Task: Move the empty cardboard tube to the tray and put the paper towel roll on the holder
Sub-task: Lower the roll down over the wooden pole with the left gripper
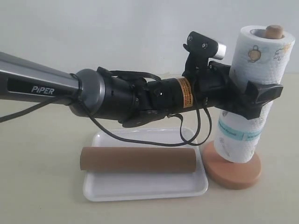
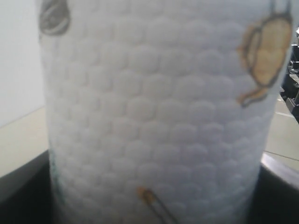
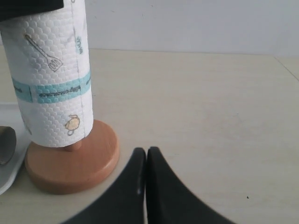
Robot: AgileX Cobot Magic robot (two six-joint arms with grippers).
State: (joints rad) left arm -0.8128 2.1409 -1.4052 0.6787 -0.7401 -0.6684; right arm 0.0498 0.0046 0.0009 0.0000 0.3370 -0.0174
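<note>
The paper towel roll [image 1: 252, 88] is threaded over the pole of the holder [image 1: 232, 171]. The pole's rounded tip [image 1: 274, 31] pokes out of the core. The roll leans slightly and hangs a little above the disc base [image 3: 70, 163], with a short piece of pole [image 3: 71, 147] bare beneath it. My left gripper [image 1: 256, 95] reaches across and is shut on the roll's middle. The embossed roll [image 2: 159, 116] fills the left wrist view. The empty cardboard tube [image 1: 138, 159] lies lengthwise in the tray [image 1: 140, 189]. My right gripper [image 3: 146, 156] is shut on nothing, over the table beside the base.
The left arm [image 1: 117, 93] and its cable span above the tray. Bare beige table [image 3: 210, 102] lies to the far side of the holder. The tray's corner [image 3: 5, 179] and the tube's end [image 3: 5, 145] show beside the base.
</note>
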